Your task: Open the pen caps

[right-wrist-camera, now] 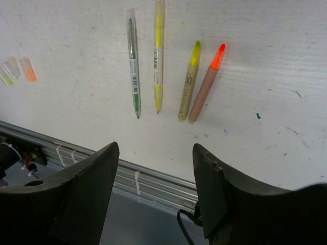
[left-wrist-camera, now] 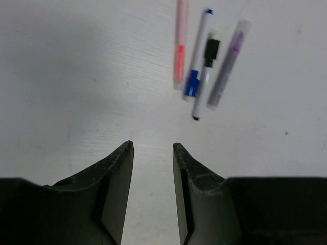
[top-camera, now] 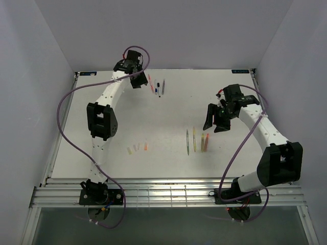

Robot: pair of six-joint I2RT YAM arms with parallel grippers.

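Lying near left: four tiny loose plastic pen caps [top-camera: 136, 148] sit in a short row on the white table [top-camera: 168, 109]. One is yellowish, two pale and one orange [right-wrist-camera: 28, 69], and all lie well apart from any pen.
Near centre: four uncapped pens lie side by side to the right of those caps. They are a thin green pen [right-wrist-camera: 134, 61], a thin yellow pen [right-wrist-camera: 159, 56], a stubby yellow highlighter [right-wrist-camera: 188, 84] and an orange highlighter [right-wrist-camera: 205, 87]. The two highlighters almost meet at one end.
Right gripper [top-camera: 214, 127]: it hangs over the table just right of the four pens. Its jaws are spread wide with nothing between them.
Left gripper [left-wrist-camera: 152, 147]: it is at the far left, with its jaws parted by a narrow gap and gripping nothing.
Far centre: four more pens lie just right of the left gripper.
- a pink pen [left-wrist-camera: 180, 46]
- a white marker wearing a blue cap [left-wrist-camera: 192, 84]
- a white marker with a black cap [left-wrist-camera: 211, 49], touching the blue-capped one
- a translucent purple pen [left-wrist-camera: 229, 64]
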